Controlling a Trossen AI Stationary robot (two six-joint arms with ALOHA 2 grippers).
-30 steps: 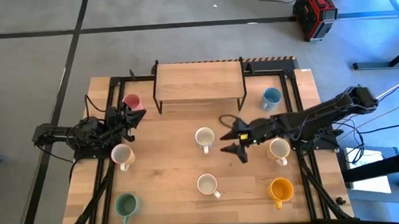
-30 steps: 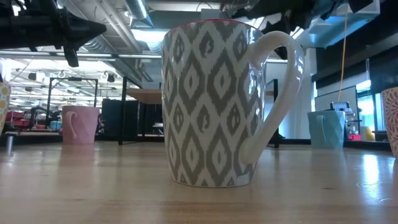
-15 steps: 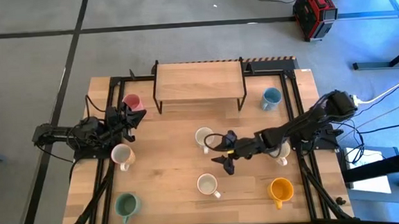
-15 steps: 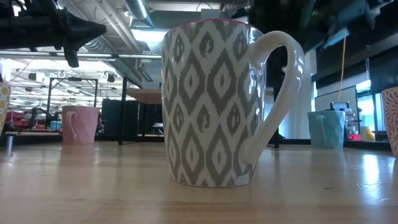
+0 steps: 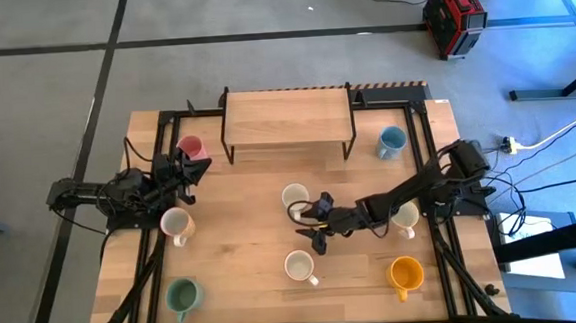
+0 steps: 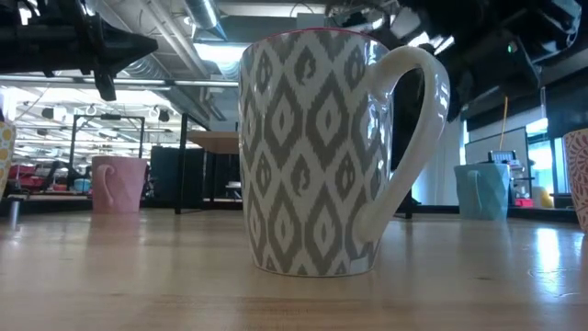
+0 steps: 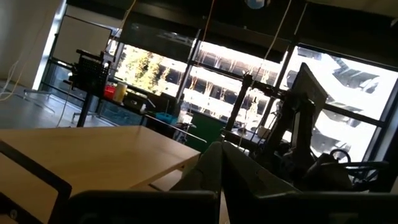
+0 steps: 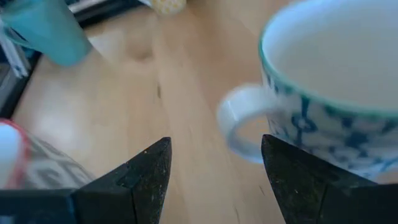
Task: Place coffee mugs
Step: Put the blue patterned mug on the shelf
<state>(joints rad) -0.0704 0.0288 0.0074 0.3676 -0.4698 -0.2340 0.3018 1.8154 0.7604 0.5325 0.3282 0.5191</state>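
Left gripper [image 5: 196, 168]: parked near the tabletop's [image 5: 253, 244] left edge, beside the pink mug [image 5: 191, 147]; its fingers are closed.
Pink mug: far-left area of the tabletop, next to the wooden shelf [image 5: 286, 117].
Cream mug, left [image 5: 176, 224]: near the left edge, handle toward the near edge.
Green mug [image 5: 182, 296]: near-left corner, upright.
Blue-patterned mug [image 5: 295, 198]: centre of the tabletop, upright, long axis vertical; handle [image 8: 239, 130] toward the near edge, facing the right gripper.
Grey-patterned mug [image 5: 298, 267]: centre, toward the near edge; handle points right and nearward.
Right gripper [image 5: 315, 223]: low over mid-table, between the two patterned mugs; fingers [image 8: 134, 177] spread wide, holding nothing.
Step in hand: judged an approach to the blue-patterned mug, the handle framed between the spread fingers.
Next move: likely advance until the fingers straddle handle or rim, close, then lift without tipping.
Light blue mug [image 5: 391, 142]: far-right area of the tabletop.
Cream mug, right [image 5: 406, 215]: near the right edge, partly under the right arm.
Orange-yellow mug [image 5: 406, 273]: near-right corner.
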